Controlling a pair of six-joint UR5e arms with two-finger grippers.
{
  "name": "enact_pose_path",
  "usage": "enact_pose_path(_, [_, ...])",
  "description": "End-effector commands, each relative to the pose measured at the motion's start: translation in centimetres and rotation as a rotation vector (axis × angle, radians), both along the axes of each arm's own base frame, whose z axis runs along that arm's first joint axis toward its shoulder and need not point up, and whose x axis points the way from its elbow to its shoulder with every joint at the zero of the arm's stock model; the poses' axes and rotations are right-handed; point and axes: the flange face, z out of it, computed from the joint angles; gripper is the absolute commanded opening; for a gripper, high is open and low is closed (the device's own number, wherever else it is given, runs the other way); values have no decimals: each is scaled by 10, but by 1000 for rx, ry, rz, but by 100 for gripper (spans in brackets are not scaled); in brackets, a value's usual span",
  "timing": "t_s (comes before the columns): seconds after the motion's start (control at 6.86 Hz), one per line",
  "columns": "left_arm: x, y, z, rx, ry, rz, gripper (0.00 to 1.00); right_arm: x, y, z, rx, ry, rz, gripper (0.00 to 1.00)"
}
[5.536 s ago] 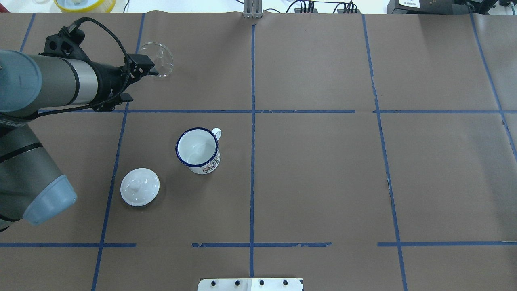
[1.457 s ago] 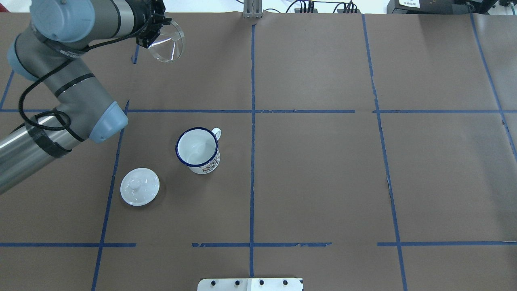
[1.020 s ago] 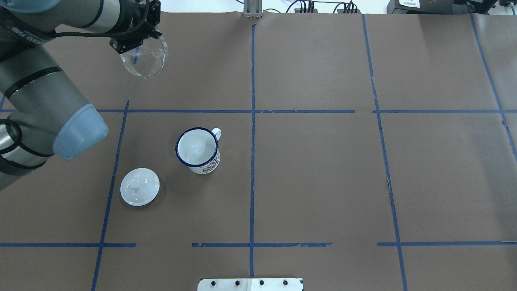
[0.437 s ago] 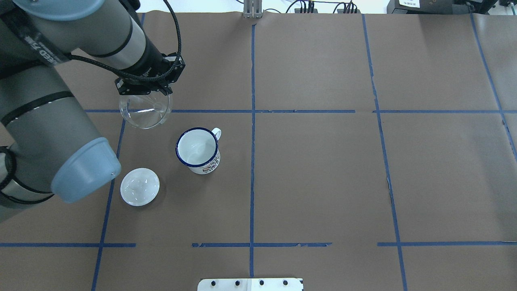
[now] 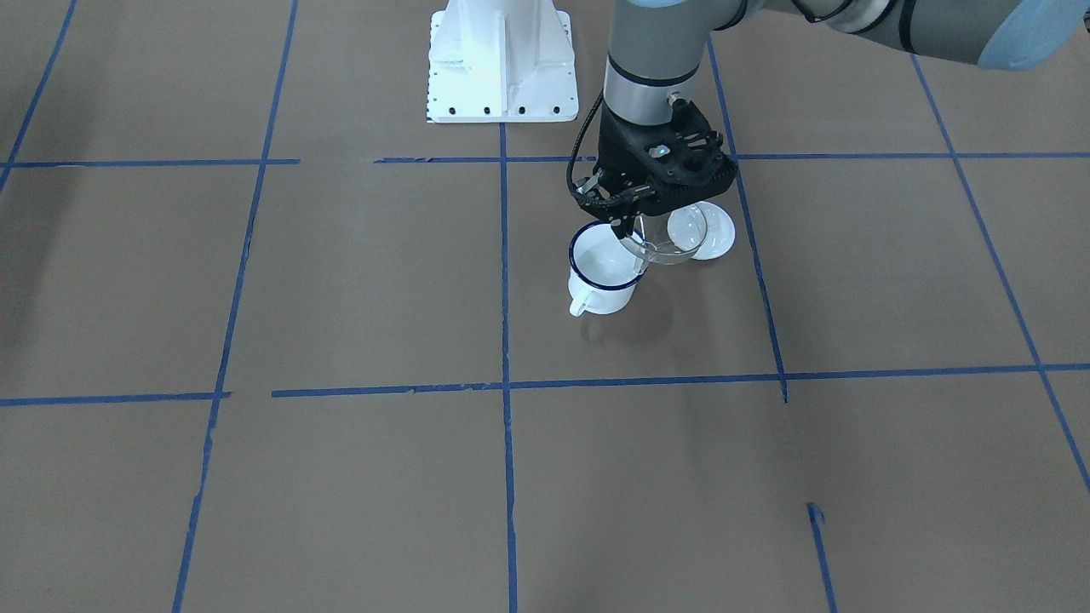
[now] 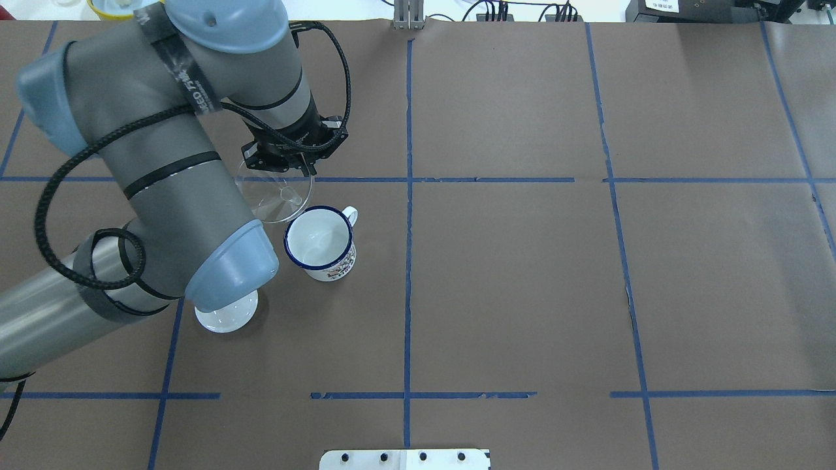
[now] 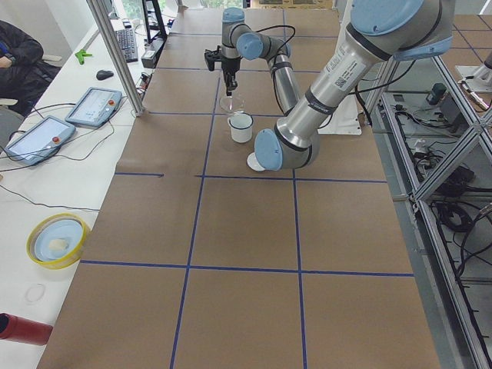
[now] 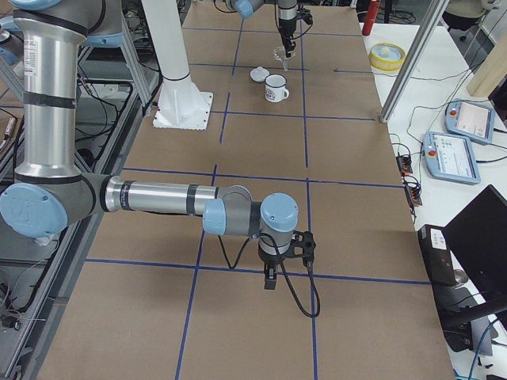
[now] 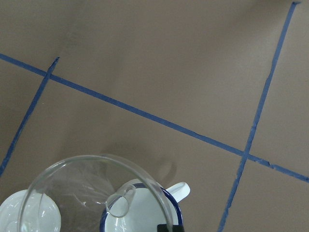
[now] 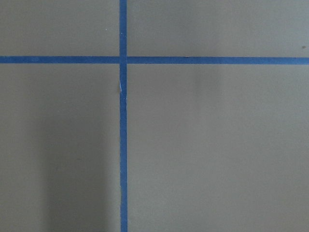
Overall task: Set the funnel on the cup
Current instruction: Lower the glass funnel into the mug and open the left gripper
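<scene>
My left gripper [image 6: 287, 163] is shut on the rim of the clear funnel [image 6: 273, 197] and holds it in the air just behind and to the left of the cup [image 6: 320, 240]. The funnel's edge overlaps the cup's blue rim in the overhead view. In the front view the funnel [image 5: 674, 244] hangs beside the cup [image 5: 603, 271] under the gripper [image 5: 634, 228]. The left wrist view shows the funnel [image 9: 91, 191] with its spout near the cup's rim [image 9: 175, 209]. My right gripper [image 8: 272, 277] hovers low over bare table far from both; it is open.
A round white knobbed lid [image 6: 225, 318] lies to the front left of the cup, partly hidden by my left arm's elbow; it also shows in the front view [image 5: 711, 232]. The robot's white base [image 5: 501, 60] stands at the near table edge.
My left arm has carried the funnel from the table's back left corner toward the cup, and it now hangs right beside the cup. Cup and lid have not moved.
</scene>
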Motion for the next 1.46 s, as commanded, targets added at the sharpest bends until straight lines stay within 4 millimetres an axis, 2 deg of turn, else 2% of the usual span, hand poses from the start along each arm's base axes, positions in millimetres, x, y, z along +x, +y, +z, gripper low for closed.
enact_pose_path(0.0, [16,0,7,-9,-11,58,0,0,0,0,0,0,0,100])
enact_pose_path(0.15, [24,7,2,-13,-2,79,0,0,0,0,0,0,0,100])
enact_pose_path(0.29, [41,10,8,-24,-16,100,0,0,0,0,0,0,0,100])
enact_pose_path(0.44, [50,6,13,-31,-25,104,0,0,0,0,0,0,0,100])
enact_pose_path(0.87, [76,10,22,-45,-43,133,0,0,0,0,0,0,0,100])
enact_pose_path(1.31, [88,4,30,-45,-42,135,0,0,0,0,0,0,0,100])
